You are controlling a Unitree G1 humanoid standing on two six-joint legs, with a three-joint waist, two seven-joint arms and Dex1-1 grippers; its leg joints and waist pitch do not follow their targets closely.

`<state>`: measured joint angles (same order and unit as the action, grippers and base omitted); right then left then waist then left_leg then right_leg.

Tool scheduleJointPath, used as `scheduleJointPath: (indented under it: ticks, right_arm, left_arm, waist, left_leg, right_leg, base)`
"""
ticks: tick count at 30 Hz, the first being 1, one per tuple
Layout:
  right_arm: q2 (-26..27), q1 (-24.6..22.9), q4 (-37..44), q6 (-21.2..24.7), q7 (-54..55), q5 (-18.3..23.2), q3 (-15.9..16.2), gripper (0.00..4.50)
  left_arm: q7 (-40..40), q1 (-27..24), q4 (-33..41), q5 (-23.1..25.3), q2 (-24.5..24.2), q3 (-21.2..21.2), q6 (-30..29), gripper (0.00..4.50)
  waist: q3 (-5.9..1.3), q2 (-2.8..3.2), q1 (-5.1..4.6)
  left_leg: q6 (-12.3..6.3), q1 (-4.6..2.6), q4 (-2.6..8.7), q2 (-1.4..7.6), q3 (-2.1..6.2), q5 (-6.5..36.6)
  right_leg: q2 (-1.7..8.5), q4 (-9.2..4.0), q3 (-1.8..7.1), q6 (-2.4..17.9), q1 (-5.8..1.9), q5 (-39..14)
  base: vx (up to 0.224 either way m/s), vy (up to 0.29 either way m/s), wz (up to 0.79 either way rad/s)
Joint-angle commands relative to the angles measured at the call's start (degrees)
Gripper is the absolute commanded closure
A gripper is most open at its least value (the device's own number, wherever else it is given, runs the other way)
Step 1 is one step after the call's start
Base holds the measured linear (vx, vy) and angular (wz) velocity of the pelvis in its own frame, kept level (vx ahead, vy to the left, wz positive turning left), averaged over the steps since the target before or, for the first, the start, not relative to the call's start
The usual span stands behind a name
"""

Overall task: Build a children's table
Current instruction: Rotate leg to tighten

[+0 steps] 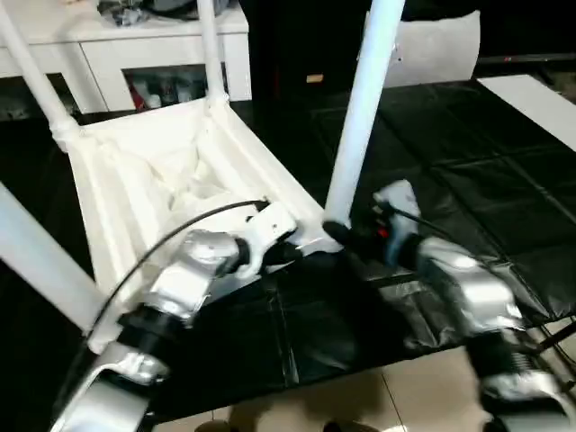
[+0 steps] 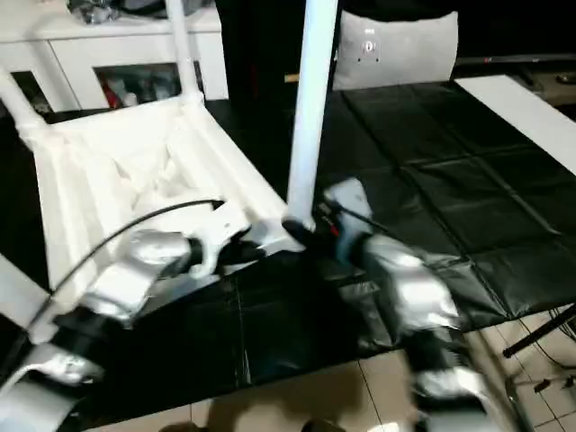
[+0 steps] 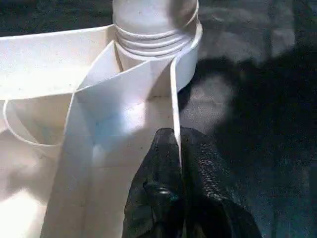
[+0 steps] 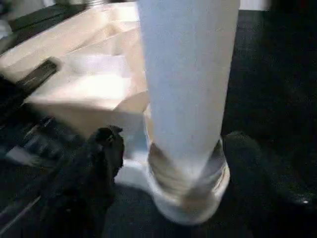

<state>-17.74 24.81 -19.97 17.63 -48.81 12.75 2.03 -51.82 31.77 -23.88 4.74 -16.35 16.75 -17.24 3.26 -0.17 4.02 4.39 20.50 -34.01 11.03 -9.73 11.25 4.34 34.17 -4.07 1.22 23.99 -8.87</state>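
Fingers of the left tool are pressed together, pinching the thin upright rim wall of the children's table just beside its near corner socket. The right tool is spread, one black finger on each side of the base of a white leg where that leg meets the socket; whether the fingers touch the leg cannot be told.

The children's table lies upside down on black sheeting, its ribbed underside facing up and tilted, the near corner between the two tools. The leg at that corner stands upright, leaning slightly. Two more legs rise from the far corners, and another crosses the left edge of the head view. Silver forearms reach in from below, a black cable arching over the left one. Behind the table stands a white cabinet; beyond the sheeting, a pale cushion. Tiled floor shows nearest.
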Motion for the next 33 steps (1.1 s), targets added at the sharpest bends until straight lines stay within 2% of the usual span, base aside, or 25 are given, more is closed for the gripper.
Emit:
scheduleJointPath:
  ticks: [1, 2, 4, 5, 7, 8, 12, 13, 15, 18, 23, 26, 27, 30, 33]
  right_arm:
    - [-2.5, -0.5, 1.8, -0.9, -5.7, 0.9, 0.8, 0.58]
    - [-3.1, -0.7, 1.9, -1.1, -6.7, 0.9, 1.0, 0.5]
    - [-5.0, -1.0, 2.2, -1.3, -9.7, 1.0, 1.7, 0.41]
    - [-6.3, -1.1, 2.1, -1.8, -11.8, 1.1, 2.2, 0.24]
    - [-8.0, -1.0, 2.0, -2.9, -14.6, 1.1, 3.0, 0.24]
    - [-9.4, -0.8, 2.0, -3.8, -18.1, 1.5, 3.6, 0.24]
    - [-10.8, -0.5, 2.3, -4.3, -23.0, 2.3, 4.9, 0.24]
    - [-11.1, -0.5, 2.2, -4.3, -24.0, 2.4, 5.2, 0.5]
    - [-11.5, -0.4, 2.1, -4.9, -26.4, 2.4, 6.2, 0.5]
    - [-11.9, -0.3, 2.1, -3.9, -28.6, 2.9, 7.2, 0.85]
    - [-11.6, -0.3, 2.0, -2.5, -31.1, 3.7, 8.4, 1.17]
    - [-11.4, -0.3, 1.9, -2.4, -31.9, 3.8, 8.6, 1.48]
    - [-11.3, -0.3, 1.8, -2.4, -32.1, 3.7, 8.7, 1.48]
    - [-11.2, -0.2, 1.6, -2.4, -32.4, 3.7, 8.8, 1.84]
    - [-11.1, 0.1, 1.3, -2.3, -32.5, 3.9, 8.9, 2.0]
  left_arm:
    - [-5.4, 0.9, 1.4, -1.1, -1.2, 1.8, 5.2, 4.5]
    - [-6.3, 0.9, 1.2, -1.1, -1.6, 2.1, 6.1, 4.5]
    - [-8.7, 1.1, 0.8, -1.3, -2.7, 2.8, 7.6, 4.5]
    - [-10.0, 1.2, 0.4, -1.3, -3.3, 3.2, 8.1, 4.5]
    - [-12.5, 1.4, -0.1, -1.6, -4.3, 3.8, 10.2, 4.5]
    - [-16.0, 1.6, -0.5, -1.8, -5.5, 4.8, 12.7, 4.5]
    - [-20.2, 2.0, -1.0, -1.4, -7.2, 6.7, 16.0, 4.5]
    - [-21.1, 2.1, -1.2, -1.2, -7.6, 7.1, 16.7, 4.5]
    - [-23.1, 2.3, -1.5, -1.0, -8.5, 8.0, 18.3, 4.5]
    - [-25.2, 2.6, -1.5, -1.3, -9.0, 8.3, 19.4, 4.5]
    - [-27.5, 3.2, -1.3, -2.4, -9.1, 8.3, 19.9, 4.5]
    - [-27.9, 3.4, -1.5, -2.6, -8.9, 8.3, 20.2, 4.5]
    - [-28.0, 3.4, -1.6, -2.7, -8.8, 8.3, 20.3, 4.5]
    - [-28.1, 3.5, -2.0, -2.7, -8.7, 8.3, 20.7, 4.5]
    - [-28.3, 3.4, -2.2, -2.7, -8.7, 8.2, 20.7, 4.5]
  waist:
    - [-4.04, -0.42, 0.28]
    - [-4.04, -0.19, 0.48]
    - [-4.0, -0.29, 0.62]
    - [-4.12, -0.16, 1.1]
    - [-4.1, 0.01, 1.34]
    - [-4.23, -0.09, 1.56]
    - [-4.26, -0.02, 2.11]
    - [-4.25, -0.03, 2.3]
    - [-4.25, -0.02, 2.38]
    - [-4.21, -0.09, 2.5]
    - [-4.25, -0.16, 2.52]
    - [-4.25, -0.21, 2.46]
    - [-4.25, -0.48, 2.44]
    - [-4.27, -0.3, 2.49]
    - [-4.25, -0.38, 2.48]
  left_leg:
    - [-4.0, -0.09, 3.64, 1.57, 0.07, 9.0]
    - [-3.93, -0.25, 3.67, 1.67, 0.07, 9.0]
    - [-3.96, -0.21, 3.69, 1.68, 0.04, 9.3]
    - [-3.8, -0.43, 3.66, 1.77, 0.06, 9.2]
    - [-3.86, -0.45, 3.66, 1.85, 0.03, 9.3]
    - [-4.05, -0.33, 3.62, 1.82, 0.05, 8.9]
    - [-4.36, -0.27, 3.52, 1.93, -0.02, 8.6]
    - [-4.25, -0.27, 3.53, 2.0, -0.01, 8.7]
    - [-3.97, -0.32, 3.6, 2.1, -0.02, 8.7]
    - [-3.64, -0.27, 3.63, 2.1, 0.01, 9.0]
    - [-3.33, -0.18, 3.61, 2.06, 0.04, 9.0]
    - [-3.28, -0.13, 3.58, 2.02, 0.02, 9.0]
    - [-3.29, -0.11, 3.59, 2.06, 0.01, 8.8]
    - [-3.37, -0.17, 3.55, 2.06, 0.02, 8.3]
    - [-3.28, -0.14, 3.54, 2.0, -0.02, 8.6]
  right_leg:
    - [3.56, -4.23, 2.44, 10.1, -3.83, -17.1]
    - [3.45, -4.15, 2.51, 10.3, -3.64, -16.5]
    - [3.4, -4.15, 2.49, 10.3, -3.64, -16.5]
    - [3.44, -4.04, 2.48, 10.7, -3.52, -15.7]
    - [3.41, -3.94, 2.48, 11.3, -3.51, -14.5]
    - [3.43, -3.7, 2.46, 11.6, -3.7, -13.4]
    - [3.43, -3.46, 2.4, 12.3, -3.68, -12.4]
    - [3.57, -3.46, 2.43, 12.3, -3.67, -12.7]
    - [3.57, -3.42, 2.45, 12.3, -3.65, -12.9]
    - [3.6, -3.41, 2.43, 12.5, -3.71, -13.1]
    - [3.65, -3.42, 2.42, 12.1, -3.78, -14.3]
    - [3.61, -3.45, 2.39, 12.1, -3.76, -14.3]
    - [3.61, -3.43, 2.4, 12.0, -3.76, -14.3]
    - [3.61, -3.37, 2.41, 12.1, -3.7, -14.0]
    - [3.63, -3.48, 2.4, 11.7, -3.73, -15.0]
  base:
    - [0.0, 0.0, 0.0]
    - [0.0, 0.0, 0.0]
    - [0.0, 0.0, 0.0]
    - [0.0, 0.0, 0.0]
    - [0.0, 0.0, 0.0]
    - [0.0, 0.0, 0.0]
    - [0.0, 0.0, 0.0]
    - [0.0, 0.0, 0.0]
    - [0.0, 0.0, 0.0]
    - [0.0, 0.0, 0.0]
    - [0.0, 0.0, 0.0]
    - [0.0, 0.0, 0.0]
    - [0.0, 0.0, 0.0]
    - [0.0, 0.0, 0.0]
    - [0.0, 0.0, 0.0]
